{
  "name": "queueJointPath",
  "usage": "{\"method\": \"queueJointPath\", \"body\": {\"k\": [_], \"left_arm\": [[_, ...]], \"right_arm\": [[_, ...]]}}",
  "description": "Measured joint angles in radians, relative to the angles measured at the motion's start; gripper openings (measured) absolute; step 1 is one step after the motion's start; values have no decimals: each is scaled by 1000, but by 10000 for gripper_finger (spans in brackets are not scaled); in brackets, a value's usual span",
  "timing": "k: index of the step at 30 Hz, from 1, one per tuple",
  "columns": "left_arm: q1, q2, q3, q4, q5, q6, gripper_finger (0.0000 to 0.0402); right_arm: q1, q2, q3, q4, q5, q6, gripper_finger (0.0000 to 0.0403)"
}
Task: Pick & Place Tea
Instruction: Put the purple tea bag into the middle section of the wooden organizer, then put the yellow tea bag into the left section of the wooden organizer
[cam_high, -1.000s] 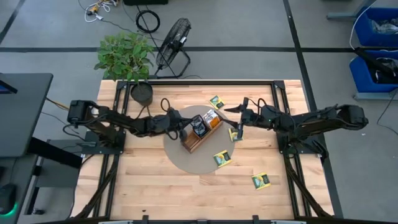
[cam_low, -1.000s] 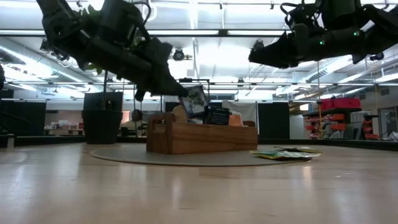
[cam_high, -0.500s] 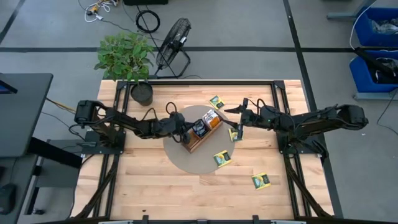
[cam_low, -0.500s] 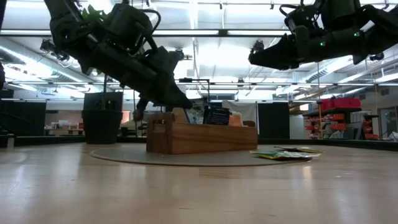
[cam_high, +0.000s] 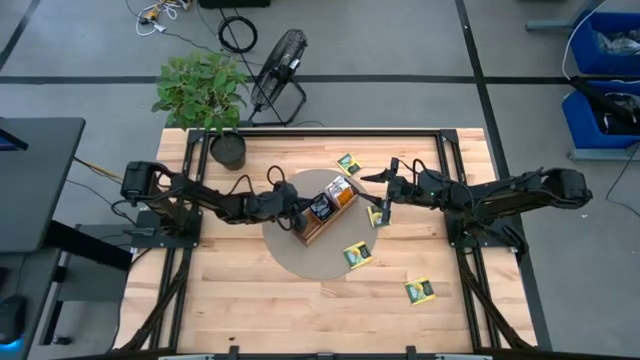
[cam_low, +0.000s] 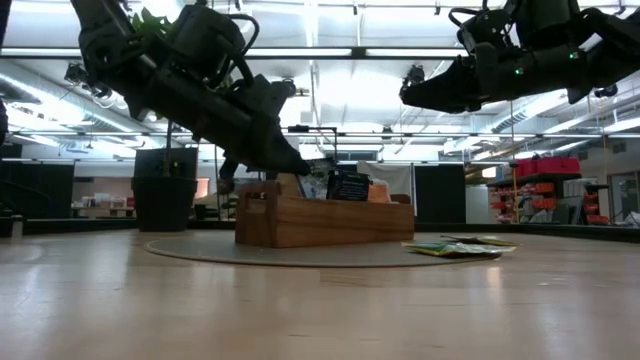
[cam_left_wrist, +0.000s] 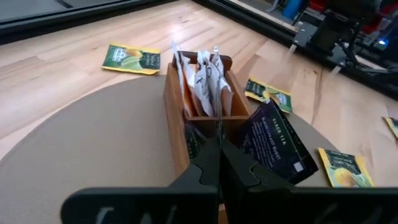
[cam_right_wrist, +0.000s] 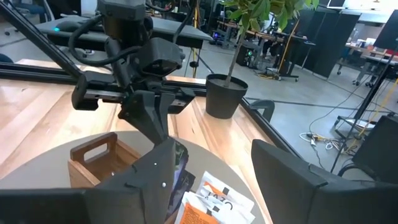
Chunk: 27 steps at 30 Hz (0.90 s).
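A brown wooden tray (cam_high: 345, 200) lies on a round grey mat (cam_high: 300, 255) at mid-table. Orange-and-white tea packets (cam_left_wrist: 202, 87) stand upright in its far compartment. My left gripper (cam_left_wrist: 219, 146) reaches in from the table's left, shut on a dark navy tea packet (cam_left_wrist: 277, 143) that sits tilted in the tray's middle. My right gripper (cam_high: 385, 195) hovers open above the table just right of the tray, holding nothing. Several yellow-green packets lie flat on the table, one (cam_high: 377, 215) under the right gripper. My left gripper pinches the navy packet by one side edge (cam_left_wrist: 244, 144) between its two shut fingers, slanting down from the table's left. The fingers themselves hide the exact place of contact. The packet leans tilted, its lower part down inside the tray's middle.
Loose yellow-green packets lie at the far side (cam_high: 348, 163), near the mat's right rim (cam_high: 357, 255) and toward the near right (cam_high: 419, 290). A potted plant (cam_high: 228, 150) stands at the far left corner. Bare wood shows along the near edge.
My left gripper has gone down and slightly toward the table's near edge, to the tray, staying shut. The navy packet, held above the tray a second ago, now sits low in the tray's middle. Over the last half second nothing has moved.
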Motion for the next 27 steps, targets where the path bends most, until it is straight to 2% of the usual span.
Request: {"method": "queueJointPath", "body": {"k": [16,27], "left_arm": [[0,20,1,12,26,-12,8],[-8,19,1,38,30,22,103]], "right_arm": [[0,1,0,-1,0,4,220],[0,1,1,-10,0,23,220]]}}
